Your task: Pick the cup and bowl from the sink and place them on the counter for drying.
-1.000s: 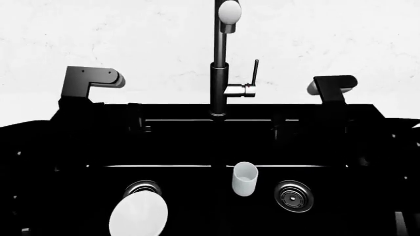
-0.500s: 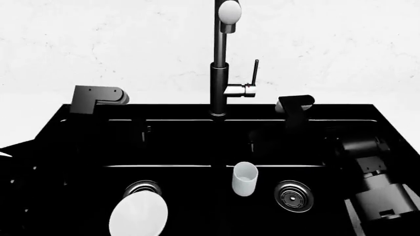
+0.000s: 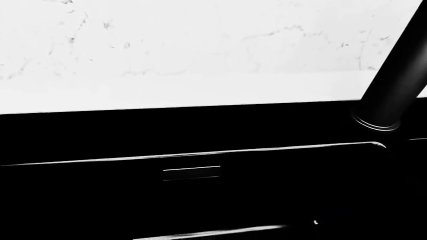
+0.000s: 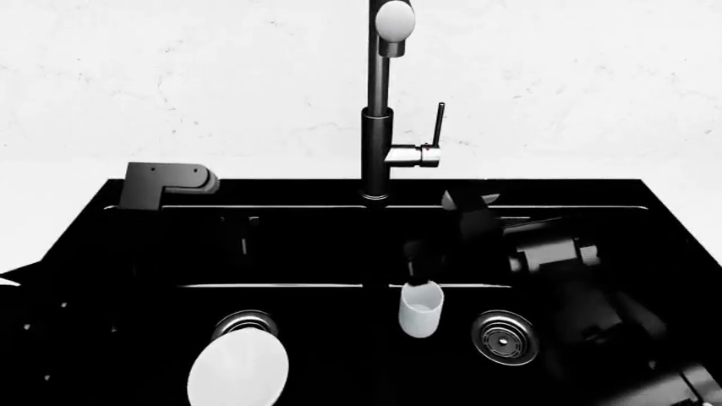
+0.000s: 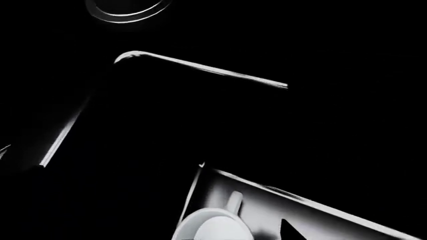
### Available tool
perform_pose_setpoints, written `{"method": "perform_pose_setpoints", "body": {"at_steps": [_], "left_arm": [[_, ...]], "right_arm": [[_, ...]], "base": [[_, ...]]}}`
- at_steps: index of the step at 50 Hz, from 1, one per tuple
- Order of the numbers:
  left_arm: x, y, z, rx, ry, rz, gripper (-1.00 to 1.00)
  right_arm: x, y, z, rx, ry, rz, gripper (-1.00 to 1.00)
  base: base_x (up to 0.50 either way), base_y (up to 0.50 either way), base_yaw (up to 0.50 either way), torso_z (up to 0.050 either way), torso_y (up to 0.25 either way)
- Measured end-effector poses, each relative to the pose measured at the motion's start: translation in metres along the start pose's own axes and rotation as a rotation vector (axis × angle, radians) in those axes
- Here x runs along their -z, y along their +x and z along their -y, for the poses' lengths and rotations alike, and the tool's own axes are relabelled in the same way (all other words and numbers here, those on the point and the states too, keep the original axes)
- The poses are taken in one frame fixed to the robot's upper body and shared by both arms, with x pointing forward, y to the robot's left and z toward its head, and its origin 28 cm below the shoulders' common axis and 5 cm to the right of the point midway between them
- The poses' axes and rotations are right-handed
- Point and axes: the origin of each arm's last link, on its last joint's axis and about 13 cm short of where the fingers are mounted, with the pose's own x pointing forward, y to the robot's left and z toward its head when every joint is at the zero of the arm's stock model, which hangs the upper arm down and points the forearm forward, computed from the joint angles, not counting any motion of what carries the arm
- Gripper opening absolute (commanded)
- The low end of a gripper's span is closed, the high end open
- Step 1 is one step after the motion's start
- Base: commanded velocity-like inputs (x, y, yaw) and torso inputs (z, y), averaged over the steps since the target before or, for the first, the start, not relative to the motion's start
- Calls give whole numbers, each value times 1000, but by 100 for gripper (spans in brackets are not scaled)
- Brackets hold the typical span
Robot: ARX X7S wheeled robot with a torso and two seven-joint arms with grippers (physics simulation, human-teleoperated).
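Lower centre of the head view: cup upright in black sink, bowl lower left beside a steel drain. Right gripper just above the cup; left gripper further left; jaw states indiscernible.

One black sink with two basins sits in one white counter, and each basin has one round steel drain, the left drain and the right drain, two in all. There is one cup, one bowl and one tall faucet with a single side lever. Two robot arms are in the head view, the left arm and the right arm.
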Motion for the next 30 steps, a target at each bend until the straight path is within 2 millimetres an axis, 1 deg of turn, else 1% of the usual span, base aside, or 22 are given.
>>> {"method": "perform_pose_setpoints", "body": {"at_steps": [12, 30], "left_arm": [[5, 1, -1, -4, -4, -7, 100], [11, 5, -1, -4, -12, -21, 100]], "right_arm": [[7, 10, -3, -9, -14, -30, 100], [27, 22, -5, 18, -53, -75, 100]], "base": [[0, 0, 0, 0, 0], [0, 0, 0, 0, 0]]}}
